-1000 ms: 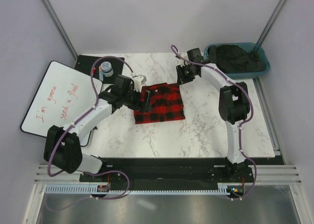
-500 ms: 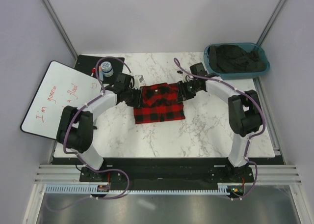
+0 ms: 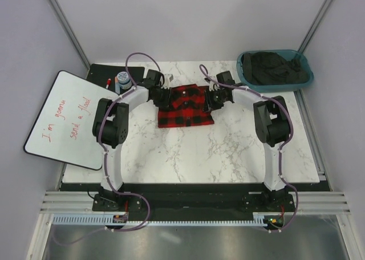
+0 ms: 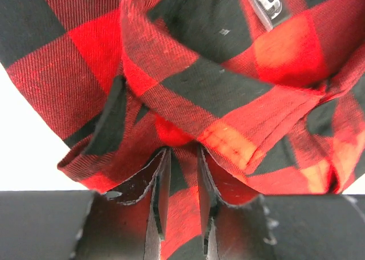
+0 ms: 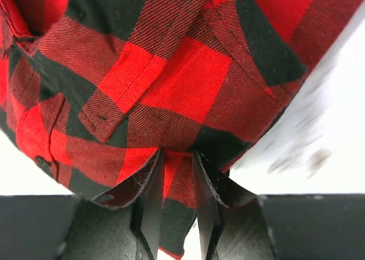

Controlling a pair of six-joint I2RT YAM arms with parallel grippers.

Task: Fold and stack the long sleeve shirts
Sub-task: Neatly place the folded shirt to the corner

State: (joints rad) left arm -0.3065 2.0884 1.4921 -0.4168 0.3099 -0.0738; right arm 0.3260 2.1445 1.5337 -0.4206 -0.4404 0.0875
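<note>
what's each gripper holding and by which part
Neither holds anything; both press on the flannel shirt: the left gripper near its left edge, the right gripper near its right edge.

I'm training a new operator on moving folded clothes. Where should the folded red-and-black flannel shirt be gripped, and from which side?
Pinch the flannel shirt at its left and right edges, one arm from each side. It lies as a flat, layered rectangle, so two spread pinches should keep the layers together; the left gripper and right gripper only press down there.
</note>
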